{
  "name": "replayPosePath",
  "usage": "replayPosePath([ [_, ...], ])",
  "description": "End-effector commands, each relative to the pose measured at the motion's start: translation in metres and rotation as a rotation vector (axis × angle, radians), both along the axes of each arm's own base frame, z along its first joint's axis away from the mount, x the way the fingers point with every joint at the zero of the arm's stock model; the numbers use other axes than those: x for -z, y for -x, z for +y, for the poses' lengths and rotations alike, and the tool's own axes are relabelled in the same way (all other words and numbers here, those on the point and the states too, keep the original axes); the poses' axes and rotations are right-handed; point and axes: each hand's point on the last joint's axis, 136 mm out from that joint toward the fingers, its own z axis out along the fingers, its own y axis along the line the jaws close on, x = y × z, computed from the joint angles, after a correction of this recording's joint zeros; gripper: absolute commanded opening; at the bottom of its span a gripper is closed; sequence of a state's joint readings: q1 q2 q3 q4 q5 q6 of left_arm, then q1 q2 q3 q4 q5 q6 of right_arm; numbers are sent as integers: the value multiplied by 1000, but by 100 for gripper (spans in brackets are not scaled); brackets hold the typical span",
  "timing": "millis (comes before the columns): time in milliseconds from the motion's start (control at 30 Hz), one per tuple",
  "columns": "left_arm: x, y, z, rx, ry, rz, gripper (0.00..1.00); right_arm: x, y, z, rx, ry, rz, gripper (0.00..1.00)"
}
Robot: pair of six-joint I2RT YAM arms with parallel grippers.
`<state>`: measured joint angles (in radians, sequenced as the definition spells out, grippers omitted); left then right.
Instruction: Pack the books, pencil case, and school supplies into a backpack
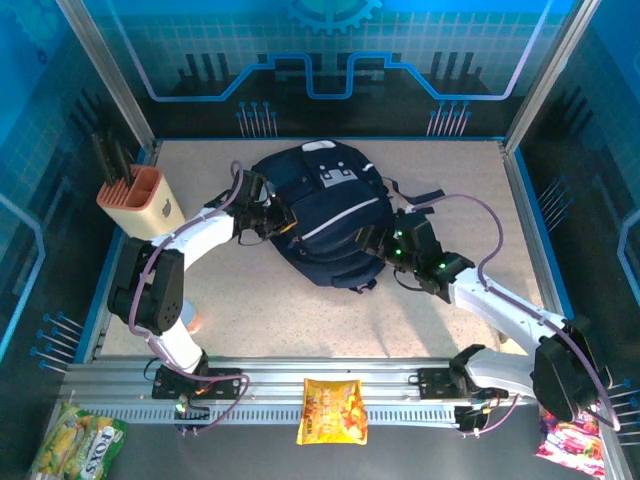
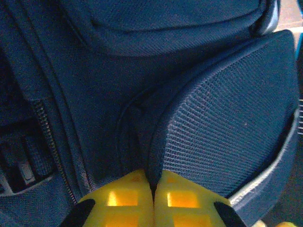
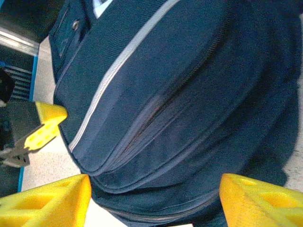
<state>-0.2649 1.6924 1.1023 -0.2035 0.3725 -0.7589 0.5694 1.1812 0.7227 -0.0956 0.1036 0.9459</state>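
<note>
The navy backpack (image 1: 325,215) lies flat in the middle of the table, front pockets up. My left gripper (image 1: 283,222) is at its left side, shut on a fold of the backpack's mesh-backed fabric (image 2: 154,156). My right gripper (image 1: 372,243) is open at the bag's lower right edge, its yellow fingers (image 3: 52,201) spread to either side of the zippered bottom rim (image 3: 161,189). The books and school supplies are hidden or out of view.
A peach-and-cream holder (image 1: 143,200) with black tools stands at the left. A yellow snack bag (image 1: 333,410) lies on the front rail, another (image 1: 75,445) at the front left, a pink one (image 1: 570,440) at the front right.
</note>
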Motion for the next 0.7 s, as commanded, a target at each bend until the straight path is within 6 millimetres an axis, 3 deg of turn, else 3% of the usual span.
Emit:
replayPosePath([
  [0, -29, -2, -26, 46, 138, -56, 0, -8, -2, 12, -31, 107, -49, 71],
  [233, -47, 3, -56, -4, 253, -63, 0, -11, 5, 70, -140, 206, -86, 67],
  [333, -53, 4, -71, -13, 286, -65, 0, -8, 5, 87, -148, 219, -86, 59],
  [500, -61, 5, -88, -19, 305, -79, 0, 7, 0, 97, -115, 224, -28, 44],
  [667, -60, 7, -94, -12, 310, -74, 0, 14, -7, 95, -57, 236, -11, 37],
])
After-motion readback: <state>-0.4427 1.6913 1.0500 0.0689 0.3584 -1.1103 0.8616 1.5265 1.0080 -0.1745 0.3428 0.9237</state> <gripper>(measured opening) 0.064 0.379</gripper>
